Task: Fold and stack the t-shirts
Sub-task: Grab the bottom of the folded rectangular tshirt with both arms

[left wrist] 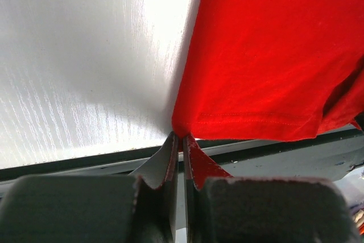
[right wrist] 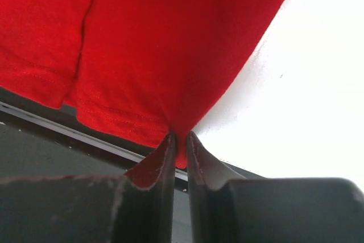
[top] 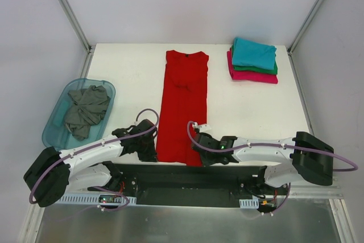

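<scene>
1. The white surface (top: 131,72) carries everything
2. A long bright red cloth t-shirt (top: 182,106) lies mid-surface, its hem at the near edge
3. A translucent blue plastic tub (top: 54,120) at the left holds a crumpled dark grey shirt (top: 86,111)
4. Folded teal shirt (top: 253,53), green shirt (top: 267,70) and magenta-pink shirt (top: 253,77) are stacked at the far right
5. The left hand (left wrist: 181,138) and right hand (right wrist: 180,136) each pinch a hem corner

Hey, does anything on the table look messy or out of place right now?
Two things. The dark grey shirt lies crumpled in the blue tub, unfolded. The folded stack is slightly askew, its teal shirt turned off the pink shirt. The red shirt lies straight, left gripper and right gripper pinching its near corners.
</scene>
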`<state>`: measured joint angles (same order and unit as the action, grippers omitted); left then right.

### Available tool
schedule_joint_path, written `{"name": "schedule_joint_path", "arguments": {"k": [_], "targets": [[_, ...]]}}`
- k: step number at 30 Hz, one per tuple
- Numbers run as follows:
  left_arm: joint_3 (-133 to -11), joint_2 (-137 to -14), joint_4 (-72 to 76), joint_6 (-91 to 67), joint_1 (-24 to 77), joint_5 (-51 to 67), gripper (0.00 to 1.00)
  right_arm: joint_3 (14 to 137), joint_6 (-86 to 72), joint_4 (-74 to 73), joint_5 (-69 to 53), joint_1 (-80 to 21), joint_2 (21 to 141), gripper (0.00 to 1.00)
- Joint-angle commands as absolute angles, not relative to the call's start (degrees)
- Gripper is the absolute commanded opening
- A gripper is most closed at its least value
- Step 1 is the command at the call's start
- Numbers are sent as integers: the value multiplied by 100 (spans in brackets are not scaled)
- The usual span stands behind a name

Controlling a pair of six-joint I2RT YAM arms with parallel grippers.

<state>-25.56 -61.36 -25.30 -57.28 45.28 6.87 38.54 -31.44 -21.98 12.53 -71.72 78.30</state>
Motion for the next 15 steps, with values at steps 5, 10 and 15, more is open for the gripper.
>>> {"name": "schedule_joint_path", "arguments": {"k": [5,10,15], "targets": [[-2628,-5801,-2663,-5713,4491,536,0,3858,-3384,-2311,1555,-7198,7603,0],[-3005,-5573,-2663,-5617,4483,317,0,4112,-3191,-2583,1793,-7076,7225,1],[-3594,-5739,-2663,-5300,4184,263,0,4438,-2752,-2619,1705,-6654,7066,0]]}}
